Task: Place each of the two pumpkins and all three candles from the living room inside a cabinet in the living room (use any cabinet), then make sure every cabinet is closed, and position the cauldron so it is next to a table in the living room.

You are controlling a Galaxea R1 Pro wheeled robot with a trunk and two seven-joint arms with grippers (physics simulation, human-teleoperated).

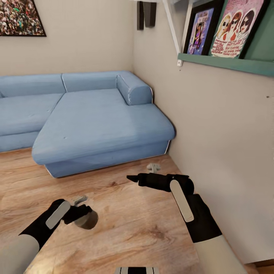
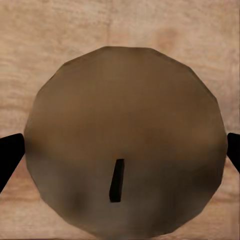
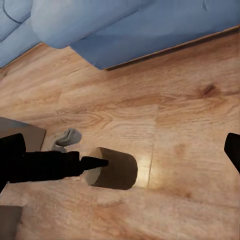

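The left gripper (image 1: 78, 213) is clamped on one candle (image 1: 86, 219), a short thick cylinder that looks brownish in shade here; the left wrist view shows its round wick end (image 2: 125, 142) face-on between the two dark fingertips (image 2: 10, 155), one at each side of the disc, so the grasp is across the body with the wick end turned toward the arm. The right wrist view confirms this: the candle (image 3: 111, 169) lies on its side in the air above the wooden floor (image 1: 125, 228), a black finger (image 3: 85, 162) pressed on its near end. Judged purpose: a sideways hold keeps the candle clear of the floor while it is carried. The right gripper (image 1: 133, 177) hangs level in front of the blue sofa (image 1: 99, 125), nearer the wall than the candle is, holding nothing; whether its jaws stand parted or together cannot be told, though the widely spaced dark tips in its own wrist view suggest parted. The candle hangs over the floor, in front of the sofa's near corner. Remaining work, as judged: find a cabinet, stow this candle, then the rest
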